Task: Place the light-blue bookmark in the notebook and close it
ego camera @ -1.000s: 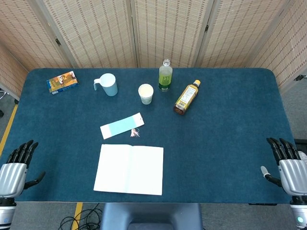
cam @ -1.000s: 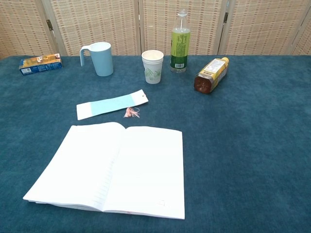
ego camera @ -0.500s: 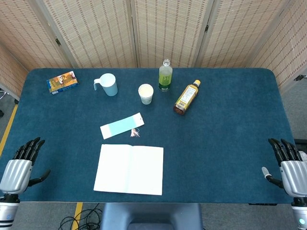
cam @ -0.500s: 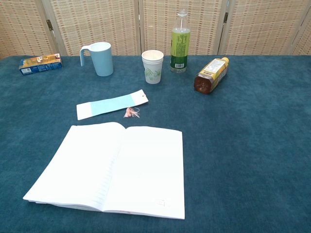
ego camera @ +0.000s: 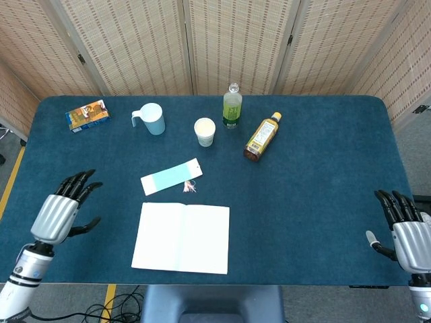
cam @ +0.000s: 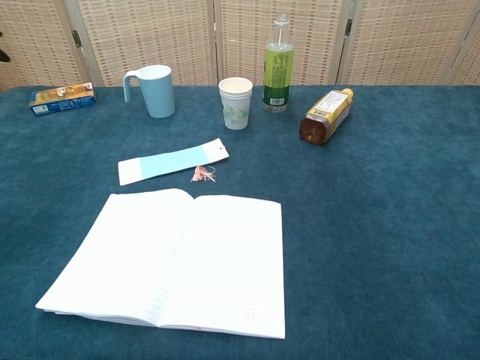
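Over the table's near-left corner I have my left hand (ego camera: 64,207) raised with fingers spread and nothing in it, on the side where the flat light-blue paper bookmark (ego camera: 171,177) lies just beyond the open white notebook (ego camera: 181,237), pink tassel beside it, so I judge that hand suits the pick; my right hand (ego camera: 404,234) hangs released and empty off the far-right edge. Behind stand a pale-blue handled mug (ego camera: 151,118), white paper cup (ego camera: 205,131), upright green bottle (ego camera: 231,108), toppled amber bottle (ego camera: 262,136) and small printed box (ego camera: 87,115), none blocking the reach
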Robot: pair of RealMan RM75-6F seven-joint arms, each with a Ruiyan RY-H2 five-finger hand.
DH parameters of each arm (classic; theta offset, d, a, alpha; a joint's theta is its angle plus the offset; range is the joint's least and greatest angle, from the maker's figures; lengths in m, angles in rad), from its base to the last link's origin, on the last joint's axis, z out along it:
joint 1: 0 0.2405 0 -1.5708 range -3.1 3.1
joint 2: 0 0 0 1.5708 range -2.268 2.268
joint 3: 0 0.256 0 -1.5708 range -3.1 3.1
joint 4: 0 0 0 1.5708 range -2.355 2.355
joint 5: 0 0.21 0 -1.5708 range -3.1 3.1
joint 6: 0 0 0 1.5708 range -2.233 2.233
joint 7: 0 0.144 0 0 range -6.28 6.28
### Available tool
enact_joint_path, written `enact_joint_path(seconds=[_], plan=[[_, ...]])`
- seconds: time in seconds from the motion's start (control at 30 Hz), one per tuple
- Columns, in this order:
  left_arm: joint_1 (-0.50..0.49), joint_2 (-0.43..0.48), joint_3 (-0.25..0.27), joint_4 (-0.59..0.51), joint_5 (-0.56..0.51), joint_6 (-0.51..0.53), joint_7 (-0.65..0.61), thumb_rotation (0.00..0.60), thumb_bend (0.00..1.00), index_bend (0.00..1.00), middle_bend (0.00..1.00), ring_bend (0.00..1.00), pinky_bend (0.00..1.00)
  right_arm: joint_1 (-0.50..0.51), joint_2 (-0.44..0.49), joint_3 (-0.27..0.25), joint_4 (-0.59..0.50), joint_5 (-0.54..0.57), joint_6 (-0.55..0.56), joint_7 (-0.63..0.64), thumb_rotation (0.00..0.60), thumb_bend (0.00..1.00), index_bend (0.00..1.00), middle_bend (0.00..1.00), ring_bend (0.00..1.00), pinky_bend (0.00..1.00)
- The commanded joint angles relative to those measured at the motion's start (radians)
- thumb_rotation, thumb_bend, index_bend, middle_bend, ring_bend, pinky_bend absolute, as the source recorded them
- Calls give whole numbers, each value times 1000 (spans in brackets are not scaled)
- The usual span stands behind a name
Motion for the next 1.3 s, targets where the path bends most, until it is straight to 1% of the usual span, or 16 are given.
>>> enact_joint_path(seconds=[0.03, 0.17, 0.33, 0.43, 0.6, 0.83, 1.0, 1.1, 1.2, 1.3], plan=[[-100, -25, -51, -23, -73, -122, 19, 600, 298, 236, 78, 95, 170, -3, 1, -1, -2, -3, 5, -1, 600, 245, 0, 99, 48, 109], [-175, -73, -88, -10, -153, -204, 55, 600, 299, 248, 86, 97, 170, -8, 5, -1, -8, 3, 10, -5, 600, 248, 0, 99, 48, 109], [-267, -140, -122, 29, -267, -288, 174, 600, 298, 251, 86, 99, 170, -14, 12, 0, -18, 3, 19, -13, 600, 249, 0, 99, 48, 109], [-311, -177, -135, 52, -334, -327, 215, 600, 282, 253, 86, 99, 170, -16, 14, -1, -21, 6, 19, -14, 600, 249, 0, 99, 48, 109], [-393, -225, -154, 85, -495, -420, 263, 600, 276, 274, 87, 99, 170, -20, 19, -1, -25, 11, 19, -16, 600, 250, 0, 99, 48, 109], [-481, -323, -143, 156, -631, -401, 399, 600, 276, 267, 91, 99, 170, -22, 23, -2, -29, 14, 18, -17, 600, 251, 0, 99, 48, 109], [-543, -385, -120, 218, -753, -396, 514, 600, 276, 251, 91, 99, 170, -26, 26, -1, -31, 19, 19, -16, 600, 251, 0, 99, 48, 109], [-579, -413, -96, 278, -838, -402, 590, 600, 276, 247, 91, 99, 170, -29, 30, -2, -35, 24, 18, -17, 600, 251, 0, 99, 48, 109], [-601, -432, -91, 309, -931, -412, 616, 600, 274, 241, 91, 99, 170, -32, 33, 0, -37, 32, 18, -18, 600, 254, 0, 99, 48, 109], [-616, -448, -82, 333, -973, -415, 629, 600, 273, 239, 91, 99, 170, -30, 32, 0, -38, 34, 12, -20, 600, 255, 0, 99, 48, 109]])
